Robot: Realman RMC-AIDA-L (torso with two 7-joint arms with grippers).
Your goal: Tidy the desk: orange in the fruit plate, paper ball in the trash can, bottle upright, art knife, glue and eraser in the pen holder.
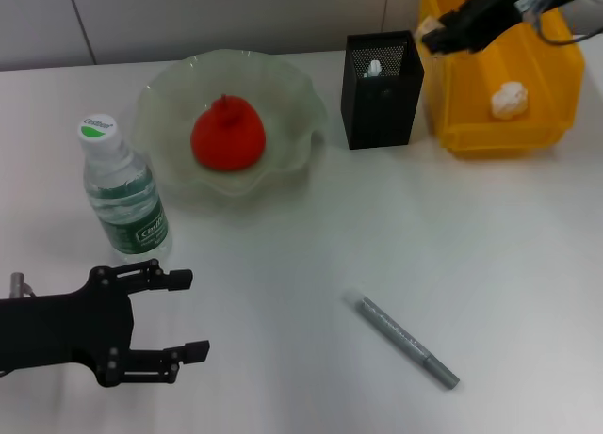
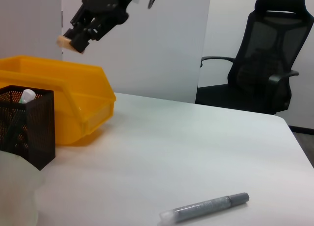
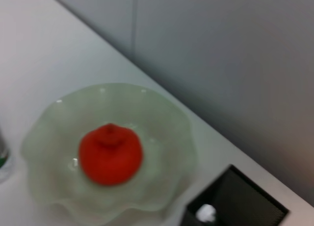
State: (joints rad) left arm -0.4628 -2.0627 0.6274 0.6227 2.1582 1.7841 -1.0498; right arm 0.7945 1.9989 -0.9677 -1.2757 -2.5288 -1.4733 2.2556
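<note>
You've got a white surface [image 1: 490, 265] against a pale wall, black office chair [image 2: 267, 59] past its far edge. Landmark: pen holder [image 1: 382, 95]. Your right end effector [image 1: 435, 34] hangs just above and right of the pen holder, over the yellow trash can [image 1: 509, 137], pinching a small tan eraser [image 2: 65, 42]; arm reaches in from the upper right. Paper ball [image 1: 507, 101] sits in the can. Orange [image 1: 227, 135] sits in the fruit plate [image 1: 165, 95] left of the pen holder. Bottle [image 1: 122, 194] stands upright further left. Art knife [image 1: 405, 342] lies well in front of the pen holder. Left end effector [image 1: 184, 313] sits low near the bottle, fingers spread, empty.
</note>
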